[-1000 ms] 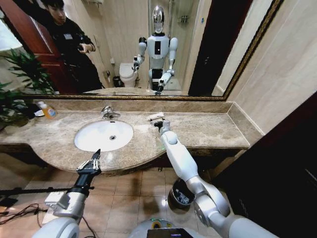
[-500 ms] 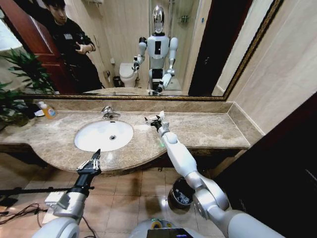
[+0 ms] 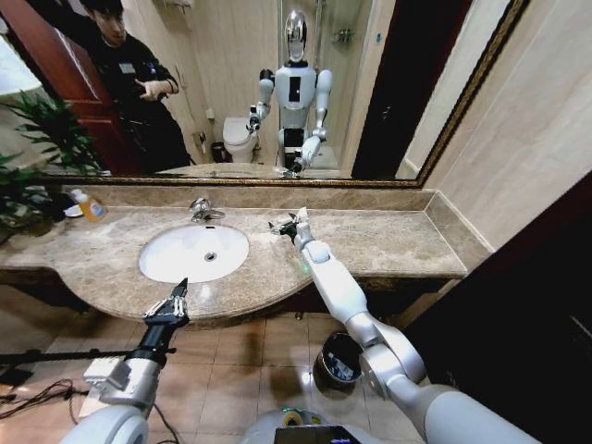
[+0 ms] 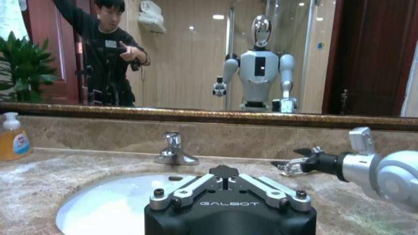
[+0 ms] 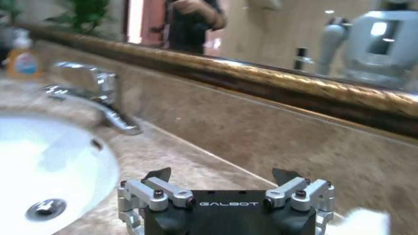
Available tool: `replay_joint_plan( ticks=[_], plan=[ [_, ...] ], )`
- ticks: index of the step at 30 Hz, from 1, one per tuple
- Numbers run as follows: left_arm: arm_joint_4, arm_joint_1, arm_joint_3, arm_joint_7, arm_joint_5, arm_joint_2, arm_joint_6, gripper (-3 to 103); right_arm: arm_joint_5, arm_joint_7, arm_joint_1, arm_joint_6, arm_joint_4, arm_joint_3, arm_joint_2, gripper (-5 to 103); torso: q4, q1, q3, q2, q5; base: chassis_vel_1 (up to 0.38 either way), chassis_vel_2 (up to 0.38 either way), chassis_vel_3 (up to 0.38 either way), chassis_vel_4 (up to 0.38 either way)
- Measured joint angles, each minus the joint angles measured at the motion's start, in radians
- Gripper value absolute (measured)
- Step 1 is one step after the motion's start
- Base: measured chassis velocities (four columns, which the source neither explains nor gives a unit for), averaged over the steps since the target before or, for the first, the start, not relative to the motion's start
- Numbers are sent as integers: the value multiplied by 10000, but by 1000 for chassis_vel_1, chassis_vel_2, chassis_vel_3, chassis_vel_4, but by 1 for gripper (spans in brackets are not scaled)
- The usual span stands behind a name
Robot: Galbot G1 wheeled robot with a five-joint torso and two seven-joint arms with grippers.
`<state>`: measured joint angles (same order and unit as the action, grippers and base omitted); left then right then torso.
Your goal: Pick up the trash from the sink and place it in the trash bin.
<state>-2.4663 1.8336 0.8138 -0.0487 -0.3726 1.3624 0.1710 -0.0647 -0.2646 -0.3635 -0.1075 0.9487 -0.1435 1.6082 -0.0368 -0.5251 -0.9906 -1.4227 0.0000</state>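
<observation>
Since one second ago the right arm has lifted from the countertop and turned toward the faucet; the right gripper now hangs just above the marble beside the sink, on its right side. In the left wrist view this gripper has its fingers wide open and empty; a small white scrap, one piece of the trash, lies on the counter beside it. The basin looks bare and white, and I see no other scrap in it. The trash bin stands on the floor tiles below the counter edge, near the right arm's elbow, well apart from the gripper. The left gripper waits low before the counter with fingers shut. The danger, as I judge it: a thin, light scrap, once gripped, may slip out during the long swing down, and the arm must clear the counter edge to reach the bin.
</observation>
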Motion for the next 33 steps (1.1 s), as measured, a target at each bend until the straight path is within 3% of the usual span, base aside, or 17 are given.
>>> replay_joint_plan(
  ticks=[4,12,15,18,25,33],
  plan=[
    [0,0,0,0,0,0,0,0,-179,-116,179,-608,115,183,0,100,0,1,0,0,0,0,0,0,0],
    [0,0,0,0,0,0,-1,0,-183,361,657,-2230,131,143,-3,100,0,0,0,0,0,0,0,0,0],
    [0,0,0,0,0,0,0,0,-234,237,673,-2751,229,98,-72,100,0,0,0,0,0,0,0,0,0],
    [0,0,0,0,0,0,0,0,-562,-372,593,-3184,366,-28,-226,100,1,1,0,0,0,0,0,0,0],
    [0,0,0,0,0,0,-1,0,-1047,-1163,617,-2951,85,-260,-283,100,0,0,0,0,2,0,0,0,0],
    [0,0,0,0,0,0,0,0,-1455,-955,897,-2489,-401,-312,-145,100,0,0,0,0,0,0,0,0,0]
  ],
)
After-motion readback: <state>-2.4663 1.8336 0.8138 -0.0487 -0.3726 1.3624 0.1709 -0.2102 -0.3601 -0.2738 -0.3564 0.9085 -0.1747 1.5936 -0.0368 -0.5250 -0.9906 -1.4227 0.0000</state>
